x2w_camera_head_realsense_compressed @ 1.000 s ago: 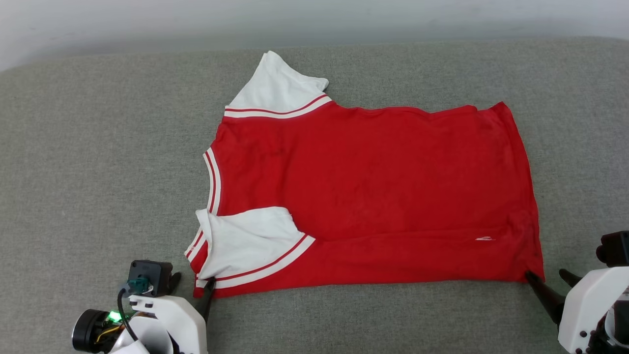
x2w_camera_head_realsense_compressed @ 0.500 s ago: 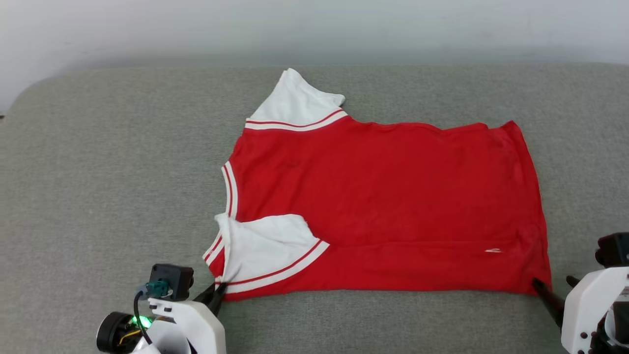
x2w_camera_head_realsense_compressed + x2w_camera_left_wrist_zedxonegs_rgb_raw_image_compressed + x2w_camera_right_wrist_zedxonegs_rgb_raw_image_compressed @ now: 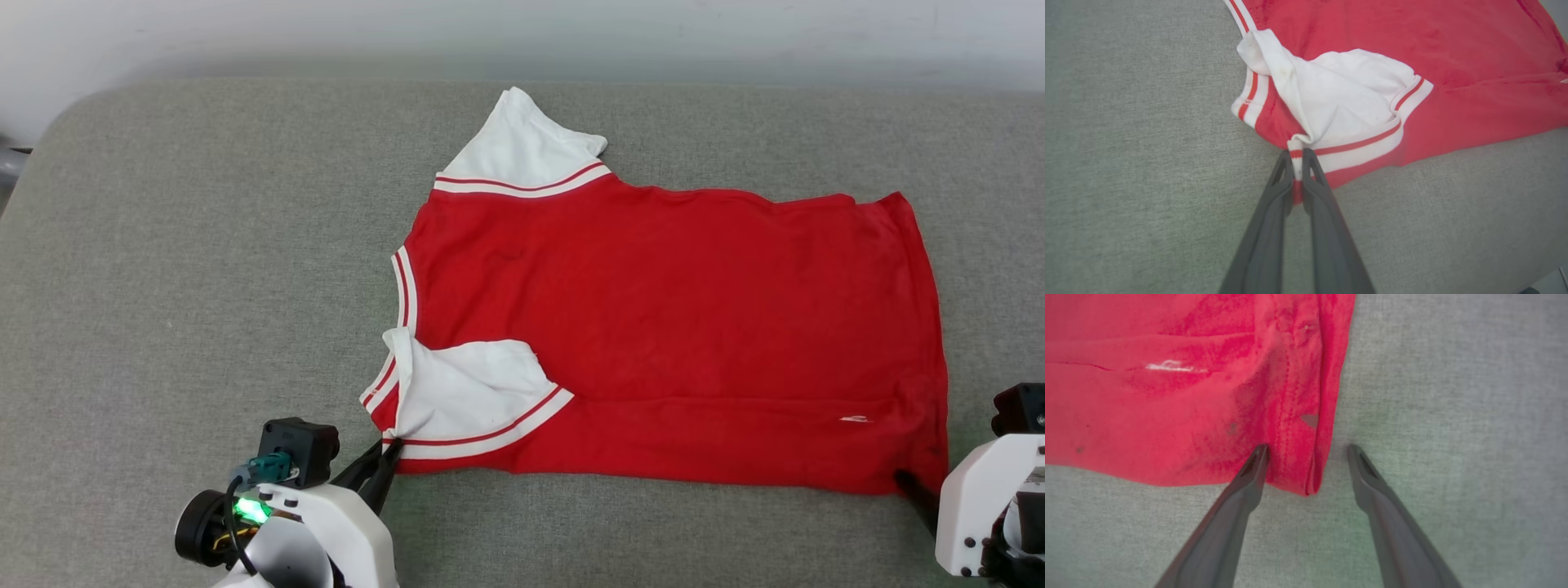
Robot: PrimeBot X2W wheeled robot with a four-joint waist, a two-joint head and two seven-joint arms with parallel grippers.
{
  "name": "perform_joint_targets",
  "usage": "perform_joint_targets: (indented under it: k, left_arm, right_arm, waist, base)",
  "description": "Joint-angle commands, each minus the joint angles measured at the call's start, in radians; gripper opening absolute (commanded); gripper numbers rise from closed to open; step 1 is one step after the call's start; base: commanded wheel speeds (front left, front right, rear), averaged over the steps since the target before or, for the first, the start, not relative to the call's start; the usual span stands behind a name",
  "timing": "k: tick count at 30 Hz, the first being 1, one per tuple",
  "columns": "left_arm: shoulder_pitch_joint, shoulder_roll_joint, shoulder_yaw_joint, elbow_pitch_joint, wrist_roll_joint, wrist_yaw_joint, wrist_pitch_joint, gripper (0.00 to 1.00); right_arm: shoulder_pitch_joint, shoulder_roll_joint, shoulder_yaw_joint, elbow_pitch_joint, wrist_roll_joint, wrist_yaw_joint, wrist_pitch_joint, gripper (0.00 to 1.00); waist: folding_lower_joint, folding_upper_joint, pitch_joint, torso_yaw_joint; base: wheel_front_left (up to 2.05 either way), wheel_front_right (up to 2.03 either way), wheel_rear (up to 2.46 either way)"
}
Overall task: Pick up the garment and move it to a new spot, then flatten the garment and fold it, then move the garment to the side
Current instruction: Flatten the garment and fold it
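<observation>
On grey woven fabric surface (image 3: 204,245): red jersey T-shirt (image 3: 669,327), white short sleeves, striped trim, lying flat. Left gripper (image 3: 1297,154) pinching striped sleeve trim at near corner. Right gripper (image 3: 1307,449) spread, straddling near hem corner (one finger over cloth, other over bare surface). Small white mark (image 3: 1169,367) near hem, unreadable.

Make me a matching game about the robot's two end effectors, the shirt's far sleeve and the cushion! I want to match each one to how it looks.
Things:
1 left end effector
2 right end effector
3 far sleeve
4 cushion

Looks:
A grey
B open, straddling the hem corner
C white
D shut on the garment's striped trim

Pairs: 1-D, 2-B, 3-C, 4-A
</observation>
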Motion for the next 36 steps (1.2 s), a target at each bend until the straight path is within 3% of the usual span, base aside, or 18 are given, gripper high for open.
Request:
perform_joint_targets:
  k: [1, 2, 3, 4, 22, 30, 36]
  left_arm:
    - [-0.006, 0.005, 0.000, -0.001, 0.007, 0.001, 0.003, 0.00]
    - [-0.006, 0.006, 0.000, 0.001, 0.006, 0.002, 0.004, 0.00]
    - [-0.005, 0.007, 0.000, 0.004, 0.005, 0.003, 0.005, 0.00]
    - [-0.004, 0.009, 0.001, 0.008, 0.004, 0.004, 0.006, 0.00]
    - [0.119, 0.043, -0.002, 0.061, -0.042, 0.024, 0.016, 0.00]
    - [0.205, 0.056, -0.019, 0.034, -0.068, 0.045, 0.040, 0.00]
    - [0.199, 0.041, -0.033, 0.069, -0.066, 0.037, 0.032, 0.00]
  right_arm:
    - [0.000, 0.017, 0.015, 0.030, 0.000, -0.001, 0.015, 1.00]
    - [0.001, 0.019, 0.021, 0.041, 0.005, -0.001, 0.022, 0.53]
    - [0.002, 0.021, 0.026, 0.048, 0.009, -0.001, 0.029, 0.22]
    - [0.003, 0.021, 0.030, 0.055, 0.011, -0.001, 0.033, 0.00]
    - [0.067, -0.035, -0.012, -0.007, 0.075, -0.001, 0.073, 0.00]
    - [0.199, -0.008, -0.070, -0.106, 0.109, -0.001, 0.150, 0.00]
    - [0.243, 0.022, -0.084, -0.121, 0.092, -0.001, 0.168, 0.00]
  waist:
    - [0.0000, 0.0000, 0.005, 0.003]
    - [0.0000, 0.0000, 0.007, 0.004]
    - [0.0000, 0.0000, 0.008, 0.005]
    - [0.0000, 0.0000, 0.009, 0.005]
    - [0.0000, 0.0000, -0.149, -0.019]
    - [0.0000, 0.0000, -0.179, -0.012]
    - [0.0000, 0.0000, -0.170, -0.011]
  base:
    - [0.00, 0.00, 0.00]
    - [0.00, 0.00, 0.00]
    - [0.00, 0.00, 0.00]
    - [0.00, 0.00, 0.00]
    - [0.00, 0.00, 0.00]
    - [0.00, 0.00, 0.00]
    - [0.00, 0.00, 0.00]
